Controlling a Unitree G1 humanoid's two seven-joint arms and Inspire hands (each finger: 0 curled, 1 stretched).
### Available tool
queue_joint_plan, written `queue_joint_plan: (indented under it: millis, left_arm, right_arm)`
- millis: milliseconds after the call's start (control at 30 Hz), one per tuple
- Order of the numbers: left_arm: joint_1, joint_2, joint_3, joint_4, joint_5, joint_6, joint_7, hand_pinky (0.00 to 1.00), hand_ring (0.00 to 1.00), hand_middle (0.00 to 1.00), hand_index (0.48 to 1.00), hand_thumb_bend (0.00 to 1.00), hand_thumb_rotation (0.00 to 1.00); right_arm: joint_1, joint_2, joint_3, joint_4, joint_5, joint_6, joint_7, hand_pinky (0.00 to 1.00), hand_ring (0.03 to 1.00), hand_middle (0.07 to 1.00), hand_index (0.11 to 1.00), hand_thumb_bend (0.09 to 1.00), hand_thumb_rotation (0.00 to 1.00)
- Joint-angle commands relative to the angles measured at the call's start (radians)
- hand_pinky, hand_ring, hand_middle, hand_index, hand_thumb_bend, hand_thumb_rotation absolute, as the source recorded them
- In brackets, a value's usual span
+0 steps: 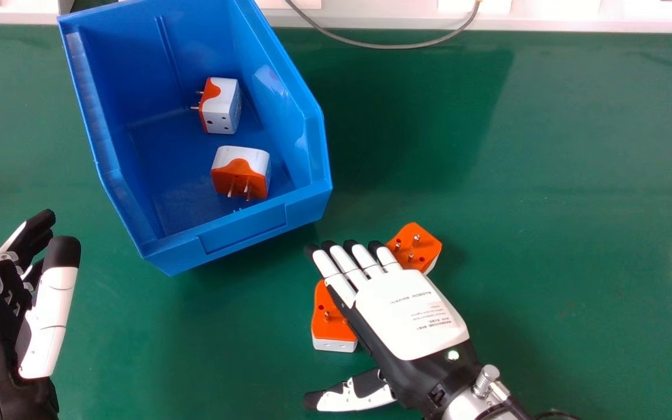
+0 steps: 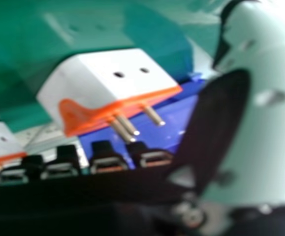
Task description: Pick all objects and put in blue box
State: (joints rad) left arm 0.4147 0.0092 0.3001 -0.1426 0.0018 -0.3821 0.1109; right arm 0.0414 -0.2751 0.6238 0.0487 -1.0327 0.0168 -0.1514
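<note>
Two orange and white plug adapters lie on the green table: one adapter [image 1: 416, 247] past the fingertips of my right hand [image 1: 409, 315], the other adapter [image 1: 331, 326] partly under that hand's edge. The right hand is above them, back up, fingers straight, thumb spread. In the right hand view an adapter [image 2: 108, 88] with metal pins stands between the thumb and fingertips of the right hand [image 2: 221, 123], not gripped; part of another adapter [image 2: 2, 142] shows too. The blue box [image 1: 242, 230] holds two more adapters [image 1: 222, 108], [image 1: 241, 172]. My left hand [image 1: 44, 321] is open at the left edge.
A grey cable [image 1: 382, 46] loops over the table's far edge, where a white ledge [image 1: 546, 23] runs. The blue box stands between the two hands, farther back. Green table surface [image 1: 575, 175] extends to the right.
</note>
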Motion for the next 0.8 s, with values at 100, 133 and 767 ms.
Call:
queue_joint_plan:
  millis: [100,133,767]
  left_arm:
    - [-0.002,0.003,0.003,-0.028,0.004,-0.002,0.005,0.79,0.83,0.82,0.822,0.95,0.78]
    - [-0.003,0.004,0.004,-0.027,0.005,-0.002,0.005,0.79,0.83,0.82,0.822,0.95,0.78]
    - [-0.017,0.002,0.003,-0.015,-0.001,-0.007,0.005,0.79,0.83,0.82,0.822,0.93,0.78]
  right_arm:
    - [-0.025,0.011,0.004,0.019,-0.007,-0.006,-0.026,1.00,1.000,1.000,0.993,0.540,0.48]
    - [-0.029,0.011,0.004,0.026,-0.006,-0.006,-0.027,1.00,1.000,1.000,0.993,0.539,0.48]
    - [-0.050,0.015,0.031,0.056,-0.030,0.026,-0.004,1.00,1.000,1.000,0.984,0.519,0.45]
